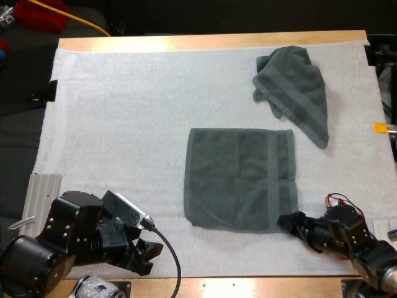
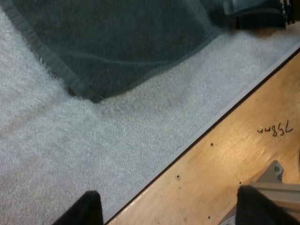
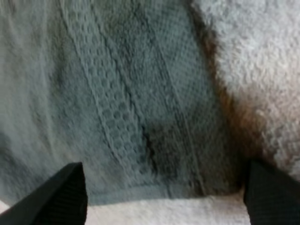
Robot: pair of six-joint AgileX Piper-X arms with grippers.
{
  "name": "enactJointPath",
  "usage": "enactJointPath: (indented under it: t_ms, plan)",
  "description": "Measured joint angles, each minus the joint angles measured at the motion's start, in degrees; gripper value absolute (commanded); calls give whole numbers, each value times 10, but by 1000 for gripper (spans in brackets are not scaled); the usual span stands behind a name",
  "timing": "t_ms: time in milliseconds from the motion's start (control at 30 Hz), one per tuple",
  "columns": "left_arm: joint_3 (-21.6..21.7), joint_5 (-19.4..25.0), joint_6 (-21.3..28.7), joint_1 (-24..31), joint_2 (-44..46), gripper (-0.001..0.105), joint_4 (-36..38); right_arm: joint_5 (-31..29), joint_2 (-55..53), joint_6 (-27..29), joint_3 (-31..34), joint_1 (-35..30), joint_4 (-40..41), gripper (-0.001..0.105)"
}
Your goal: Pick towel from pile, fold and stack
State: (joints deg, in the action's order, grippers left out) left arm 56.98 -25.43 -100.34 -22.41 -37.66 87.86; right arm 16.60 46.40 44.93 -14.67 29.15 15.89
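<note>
A dark grey-green towel (image 1: 240, 179) lies spread flat in the middle of the white mat (image 1: 124, 124). A second towel (image 1: 294, 87) sits crumpled at the far right. My right gripper (image 1: 286, 221) hovers low at the flat towel's near right corner, open. In the right wrist view that gripper (image 3: 166, 187) straddles the towel's woven border (image 3: 122, 117), its fingers wide apart. My left gripper (image 1: 149, 251) hovers open at the mat's near edge, left of the flat towel. In the left wrist view it (image 2: 168, 206) holds nothing, and the towel's near left corner (image 2: 93, 96) lies just ahead.
The wooden table's front edge (image 2: 243, 154) runs right beside my left gripper. A ribbed metal block (image 1: 42, 189) lies at the mat's left edge. My right gripper (image 2: 255, 11) is at the flat towel's near right corner in the left wrist view.
</note>
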Motion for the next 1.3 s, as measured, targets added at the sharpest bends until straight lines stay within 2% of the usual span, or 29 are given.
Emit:
enactJointPath:
  t_ms: [200,267,300,500,600,633,700,867,1033,1167,1300]
  plan:
    - [0,0,0,0,0,58,0,21,40,-15,0,-2,-54,69]
    - [0,0,0,0,0,58,0,21,42,-19,0,-2,-53,51]
    - [0,0,0,0,0,58,0,21,43,-20,0,-2,-52,49]
    - [0,0,0,0,0,58,0,21,46,-21,0,-2,-46,46]
    - [0,0,0,0,0,58,0,21,46,-20,0,-2,-46,33]
    - [0,0,0,0,0,62,0,22,46,-17,0,-2,-46,18]
    - [0,-1,0,0,0,70,0,22,46,-12,0,-2,-46,9]
    - [0,-21,0,0,0,69,-35,32,46,6,0,-2,-46,8]
    - [0,-62,0,0,0,69,-85,33,46,57,-4,-2,1,8]
    - [0,-67,0,0,-12,69,-87,33,46,86,-12,-2,17,8]
    - [-11,-68,-13,0,-30,69,-99,33,44,91,-14,-2,20,8]
